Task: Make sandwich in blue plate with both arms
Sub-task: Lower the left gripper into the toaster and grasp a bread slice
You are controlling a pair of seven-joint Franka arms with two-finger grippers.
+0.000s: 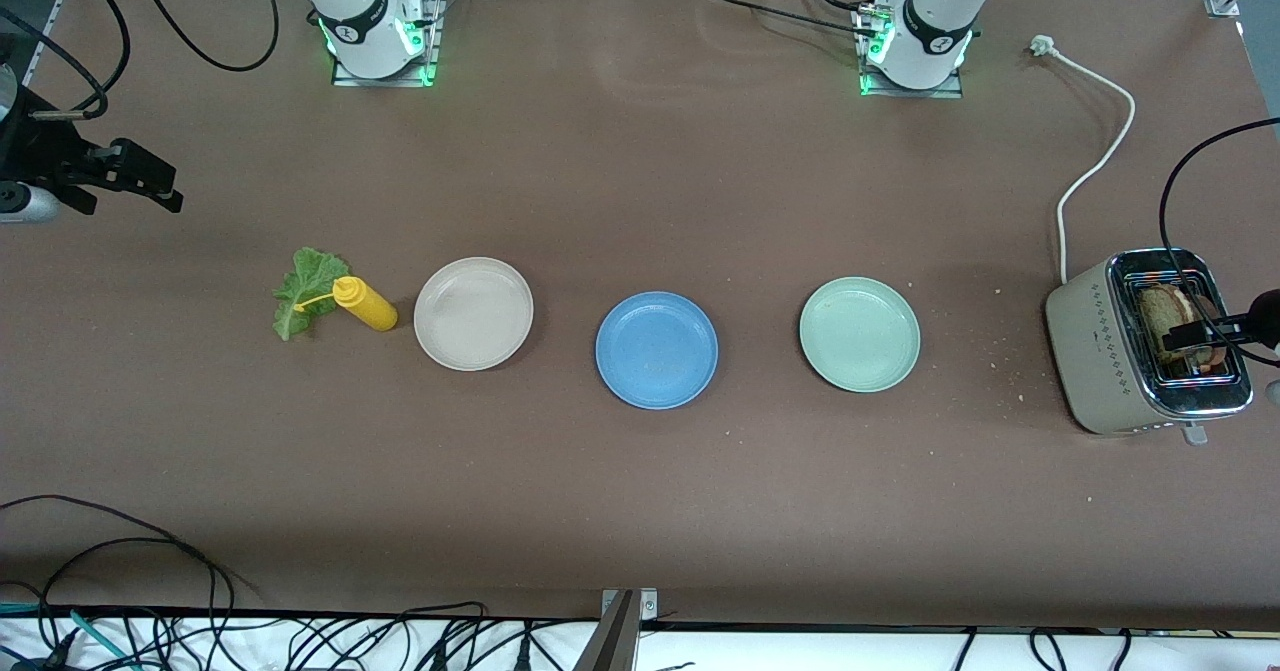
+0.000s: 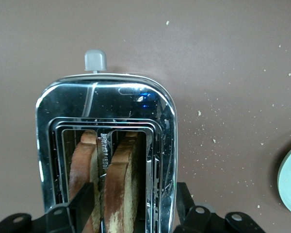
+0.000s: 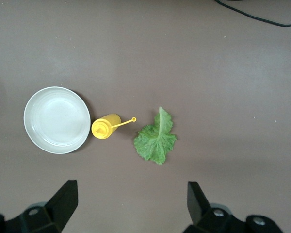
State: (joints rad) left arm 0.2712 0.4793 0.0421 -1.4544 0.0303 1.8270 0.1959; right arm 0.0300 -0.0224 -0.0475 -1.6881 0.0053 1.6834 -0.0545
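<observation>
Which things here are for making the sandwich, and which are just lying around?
For the job:
blue plate
bread slices in the toaster
lettuce leaf
left gripper at the toaster
right gripper, open above the table

Lying about:
beige plate
pale green plate
yellow squeeze bottle

On the bench (image 1: 640,511) there are three plates: one blue plate (image 1: 656,349), one beige plate (image 1: 473,313) and one pale green plate (image 1: 859,334). There is one lettuce leaf (image 1: 298,291) and one yellow squeeze bottle (image 1: 365,304). One toaster (image 1: 1100,346) stands at the left arm's end of the bench, with two slots, and two slices of brown bread (image 2: 119,187) stand in it, one per slot. One white power cord (image 1: 1095,161) with one plug lies by the toaster. There are two arms, each with one end effector: the left end effector (image 1: 1215,336) and the right end effector (image 1: 130,181). Many small crumbs are scattered near the toaster, too many to count.
</observation>
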